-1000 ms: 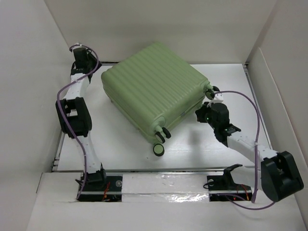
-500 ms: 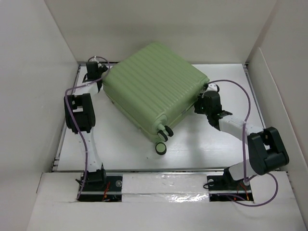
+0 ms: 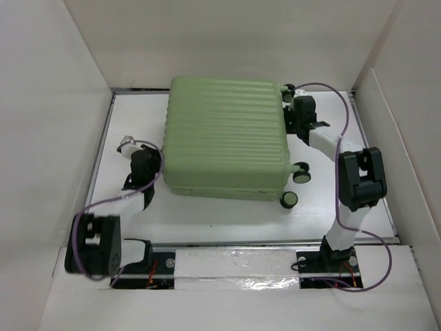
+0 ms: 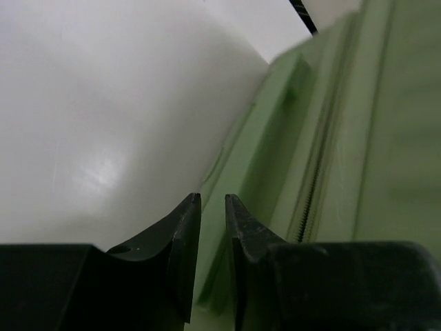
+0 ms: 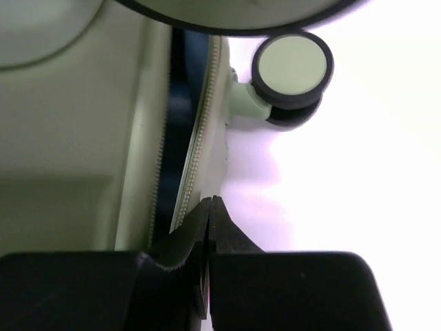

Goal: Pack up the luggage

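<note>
The luggage, a pale green ribbed suitcase, lies flat in the middle of the white table, its sides square to the table edges. Its black wheels point right. My left gripper is at the case's left side, near the front corner. In the left wrist view its fingers stand a narrow gap apart, with nothing between them and the zipped side just to the right. My right gripper is at the far right corner, shut and empty. Its tips lie against the zipper seam, below a wheel.
White walls close in the table: a tall panel on the left, one at the back, and a slanted board on the right. Purple cables loop off both arms. A white ledge runs along the front by the arm bases.
The suitcase has swung from a diagonal lie to square with the table. My left arm came from the far left corner to the near left side, and its jaws narrowed. My right arm reached to the far right corner.
</note>
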